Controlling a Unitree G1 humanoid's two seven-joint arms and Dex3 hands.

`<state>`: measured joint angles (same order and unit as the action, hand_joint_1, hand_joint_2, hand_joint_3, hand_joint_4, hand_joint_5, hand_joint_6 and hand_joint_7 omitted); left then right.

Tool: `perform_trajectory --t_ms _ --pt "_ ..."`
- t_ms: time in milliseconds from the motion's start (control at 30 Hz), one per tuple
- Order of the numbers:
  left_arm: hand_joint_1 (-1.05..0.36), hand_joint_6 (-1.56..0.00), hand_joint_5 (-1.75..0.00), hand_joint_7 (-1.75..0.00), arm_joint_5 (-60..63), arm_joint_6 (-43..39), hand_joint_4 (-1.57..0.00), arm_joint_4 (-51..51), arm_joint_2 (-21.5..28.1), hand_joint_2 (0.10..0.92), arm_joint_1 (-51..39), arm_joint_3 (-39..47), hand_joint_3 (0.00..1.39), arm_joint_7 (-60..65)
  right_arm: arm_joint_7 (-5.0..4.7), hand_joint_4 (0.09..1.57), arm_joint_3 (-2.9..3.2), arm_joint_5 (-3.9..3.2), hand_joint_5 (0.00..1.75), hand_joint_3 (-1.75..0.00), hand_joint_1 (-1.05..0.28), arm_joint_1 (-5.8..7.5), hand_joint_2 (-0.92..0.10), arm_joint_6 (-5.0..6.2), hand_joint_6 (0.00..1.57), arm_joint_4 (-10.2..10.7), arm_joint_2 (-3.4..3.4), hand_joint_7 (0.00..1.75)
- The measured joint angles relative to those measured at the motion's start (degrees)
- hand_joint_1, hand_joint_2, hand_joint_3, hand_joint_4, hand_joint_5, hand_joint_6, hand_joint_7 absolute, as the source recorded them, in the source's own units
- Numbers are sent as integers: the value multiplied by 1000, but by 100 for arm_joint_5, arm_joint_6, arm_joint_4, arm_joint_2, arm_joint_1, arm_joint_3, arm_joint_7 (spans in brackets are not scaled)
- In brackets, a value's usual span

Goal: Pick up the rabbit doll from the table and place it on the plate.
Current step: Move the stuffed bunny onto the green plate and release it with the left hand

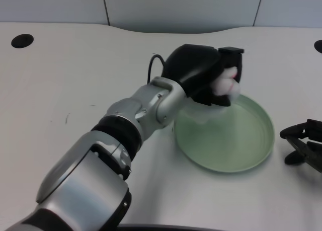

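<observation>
The white table [75, 80] carries a pale green plate [241, 150] — right of centre. Two dark round holes [22, 41] sit at its far edge.

White table [75, 80] — one dark round hole [22, 41] near its far-left edge.

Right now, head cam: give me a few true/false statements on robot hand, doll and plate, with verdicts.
1. The left robot hand holds the rabbit doll. True.
2. The doll already lies flat on the plate, released. False: it is in the robot hand's grip, above the plate's far left rim.
3. The plate is pale green and has nothing lying in it. True.
4. The plate sits at the table's left end, by the black hole. False: it sits right of centre, far from that hole.
5. The left forearm comes in from the lower left. True.
</observation>
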<state>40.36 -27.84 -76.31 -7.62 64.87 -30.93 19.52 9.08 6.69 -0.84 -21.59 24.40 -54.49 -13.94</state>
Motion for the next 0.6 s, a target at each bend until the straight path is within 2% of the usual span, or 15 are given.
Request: perform_trajectory --t_ms 33,67,100,133,167,233,267,300,333,367,400,467,533,567,600 --pt "-95 -704 -1746 -1746 0 0 -955 -1 -87 849 -1 -12 171 0 8 931 0 -6 910 -65 -828 -7 -918 -32 880 6 2 780" --pt "-105 -696 -1746 -1746 0 -2 -951 -2 -171 787 -3 -22 336 -5 15 932 0 -15 910 -60 -828 -11 -918 -81 878 33 10 783" --pt "-142 -662 -1746 -1746 0 -5 -931 -2 -244 670 -8 -31 601 -21 27 932 -2 -23 912 -53 -819 -10 -917 -134 876 81 31 784" --pt "-154 -651 -1746 -1746 0 -15 -924 -3 -318 628 -13 -39 698 -74 49 931 -4 -26 914 -50 -816 -5 -918 -198 875 147 65 785" --pt "-220 -651 -1745 -1606 1 -24 -854 -2 -384 626 -16 -63 666 -135 64 938 -8 -28 920 -46 -818 10 -918 -254 879 215 101 788" --pt "-248 -674 -1746 -1579 10 -18 -840 -3 -469 633 -17 -121 618 -224 68 945 -18 -26 925 -43 -821 74 -920 -351 881 383 132 792" --pt "-280 -706 -1546 -1333 13 -6 -829 -4 -485 630 -20 -143 555 -265 63 953 -20 -24 931 -44 -824 115 -921 -395 876 461 140 793" --pt "-284 -726 -1497 -1261 11 12 -835 -8 -488 633 -21 -154 531 -341 54 955 -20 -20 933 -45 -825 158 -921 -425 873 542 150 794" --pt "-273 -738 -1538 -1289 8 29 -840 -17 -488 646 -30 -157 513 -400 42 957 -24 -13 938 -51 -821 197 -921 -475 866 623 158 794" --pt "-253 -710 -1661 -1489 6 34 -865 -27 -487 645 -43 -159 520 -431 38 951 -25 -13 940 -52 -811 220 -921 -517 862 678 163 793" --pt "-246 -696 -1703 -1565 5 32 -874 -35 -486 644 -59 -162 523 -437 38 948 -24 -15 943 -53 -807 239 -921 -564 861 732 167 793" --pt "-272 -655 -1735 -1665 5 30 -900 -44 -483 638 -90 -183 528 -438 46 938 -24 -16 944 -58 -807 280 -921 -629 862 832 187 793" --pt "-326 -613 -1744 -1729 6 86 -892 -53 -493 626 -129 -221 513 -483 57 937 -25 -16 947 -64 -810 316 -921 -636 877 885 215 800" --pt "-366 -533 -1745 -1738 11 159 -773 -61 -505 649 -153 -238 457 -524 60 943 -24 -18 950 -63 -815 328 -919 -636 885 904 222 804" --pt "-405 -442 -1723 -1694 14 263 -633 -73 -517 714 -173 -259 330 -574 67 944 -23 -21 949 -59 -818 341 -917 -636 891 918 226 810"
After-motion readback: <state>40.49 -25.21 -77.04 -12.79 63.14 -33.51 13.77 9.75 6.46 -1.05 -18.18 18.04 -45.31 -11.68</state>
